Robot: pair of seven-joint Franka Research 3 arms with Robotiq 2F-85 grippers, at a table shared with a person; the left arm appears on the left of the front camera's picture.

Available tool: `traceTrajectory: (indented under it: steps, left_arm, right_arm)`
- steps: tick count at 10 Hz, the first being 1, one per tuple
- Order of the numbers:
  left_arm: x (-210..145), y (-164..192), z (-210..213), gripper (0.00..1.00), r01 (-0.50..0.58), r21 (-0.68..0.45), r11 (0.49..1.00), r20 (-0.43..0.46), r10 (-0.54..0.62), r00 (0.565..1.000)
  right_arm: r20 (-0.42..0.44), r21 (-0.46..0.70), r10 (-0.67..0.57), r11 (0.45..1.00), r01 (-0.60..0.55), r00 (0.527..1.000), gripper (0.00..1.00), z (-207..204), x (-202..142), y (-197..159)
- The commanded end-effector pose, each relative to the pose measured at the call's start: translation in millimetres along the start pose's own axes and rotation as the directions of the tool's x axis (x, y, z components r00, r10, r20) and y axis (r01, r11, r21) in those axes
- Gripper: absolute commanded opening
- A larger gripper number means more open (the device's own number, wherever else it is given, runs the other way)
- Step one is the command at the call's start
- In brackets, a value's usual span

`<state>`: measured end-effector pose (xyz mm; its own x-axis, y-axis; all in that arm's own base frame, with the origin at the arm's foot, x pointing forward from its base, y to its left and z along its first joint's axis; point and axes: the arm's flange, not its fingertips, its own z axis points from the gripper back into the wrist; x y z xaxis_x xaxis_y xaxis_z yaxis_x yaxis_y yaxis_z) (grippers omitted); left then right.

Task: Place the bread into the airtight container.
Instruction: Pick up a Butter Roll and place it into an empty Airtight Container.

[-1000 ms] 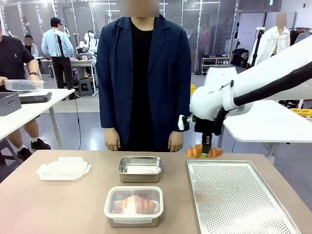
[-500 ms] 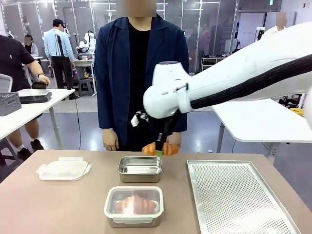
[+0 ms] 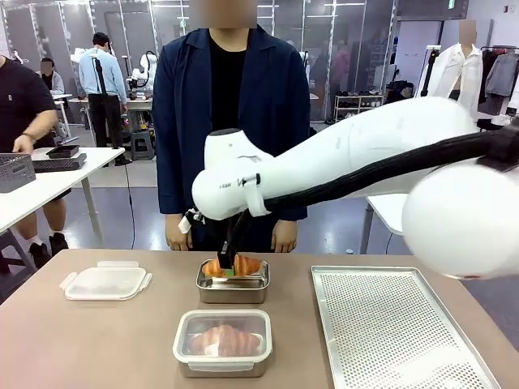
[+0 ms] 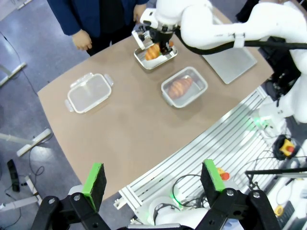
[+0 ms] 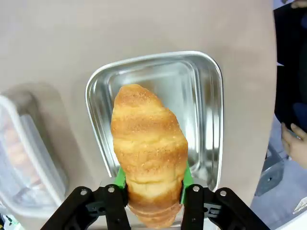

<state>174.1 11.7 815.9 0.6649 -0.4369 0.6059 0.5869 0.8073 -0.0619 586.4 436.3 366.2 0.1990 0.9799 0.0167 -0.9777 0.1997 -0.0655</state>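
While the right tool (image 5: 153,178) clamps the bread (image 5: 148,139), it hangs over the steel container (image 5: 205,96). The left tool (image 4: 152,181) is spread wide, empty.

Bread (image 5: 148,153) hides most of the right claw's (image 5: 154,179) green pads (image 5: 120,178).

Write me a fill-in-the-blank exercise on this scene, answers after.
The right gripper holds the bread over the steel container that lacks a ___.
The perforated tray lies to the robot's ___ of that container.
The left gripper, holding nothing, is ___.
Missing words: lid; right; open.
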Motion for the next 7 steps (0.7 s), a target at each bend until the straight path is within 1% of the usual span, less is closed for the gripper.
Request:
traceTrajectory:
  steps: [1,2,3,6,7]
  left_arm:
    - [1,-1,2,1.0,0.008,-0.004,1.0,0.002,-0.008,1.0]
    - [1,-1,2,1.0,0.008,-0.004,1.0,0.002,-0.008,1.0]
    - [1,-1,2,1.0,0.008,-0.004,1.0,0.002,-0.008,1.0]
    - [1,-1,2,1.0,0.008,-0.004,1.0,0.002,-0.008,1.0]
    - [1,-1,2,1.0,0.008,-0.004,1.0,0.002,-0.008,1.0]
  right_arm:
    - [-0.031,0.0,-0.018,1.0,0.018,0.999,0.7,-2,8,-9]
    - [-0.021,0.016,-0.013,1.0,0.013,1.0,0.89,-3,6,-10]
    - [-0.024,0.014,-0.01,1.0,0.01,1.0,1.0,-5,5,-9]
    - [-0.008,0.022,-0.012,1.0,0.012,1.0,1.0,-6,-3,-7]
    - [0.001,0.036,0.005,0.999,-0.005,1.0,1.0,-3,-6,-4]
